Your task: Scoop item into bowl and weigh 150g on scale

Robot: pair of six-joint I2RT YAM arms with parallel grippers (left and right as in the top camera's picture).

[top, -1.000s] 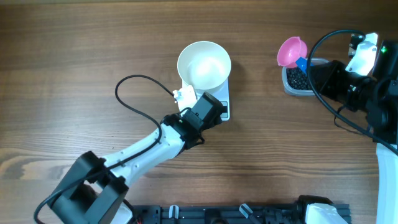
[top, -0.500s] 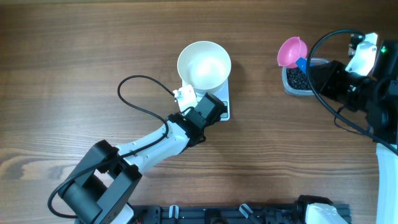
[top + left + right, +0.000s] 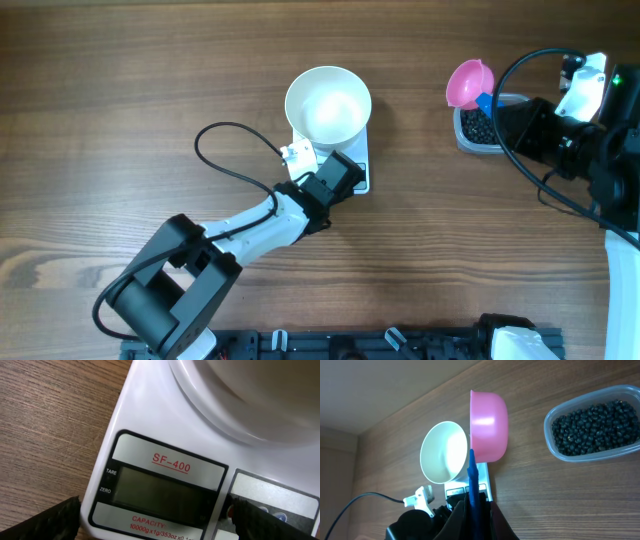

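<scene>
We start with the wooden worktop [image 3: 120, 100], where the scale [image 3: 360, 170] serves as our landmark. The left arm reaches to the scale's front edge. Its tool [image 3: 160, 520] is spread wide and holds nothing, with a finger on either side of the display, which looks blank to us. The white bowl [image 3: 328, 104] sits on the scale's platform behind the display, and it is empty. The clear tub [image 3: 480, 145] stands well apart from the scale on the right arm's side. Just above the tub hangs the pink scoop [image 3: 468, 84]. The right tool [image 3: 472, 515] is clamped tight on the scoop's blue handle [image 3: 472, 475], and the scoop looks empty from overhead. The black beads [image 3: 597, 427] are all in the tub, and we see none in the bowl.

We judge the task to be at an early stage. The bowl is placed and the scoop is in hand, but no scooping, pouring or weighing to the target shows yet. The scale may need switching on or zeroing first.

Compared with a second ago, the left arm's lower links have swung toward the scale and the cable loop has shifted with them. The left wrist stays over the front edge. The right arm, scoop, tub and bowl have not moved.
</scene>
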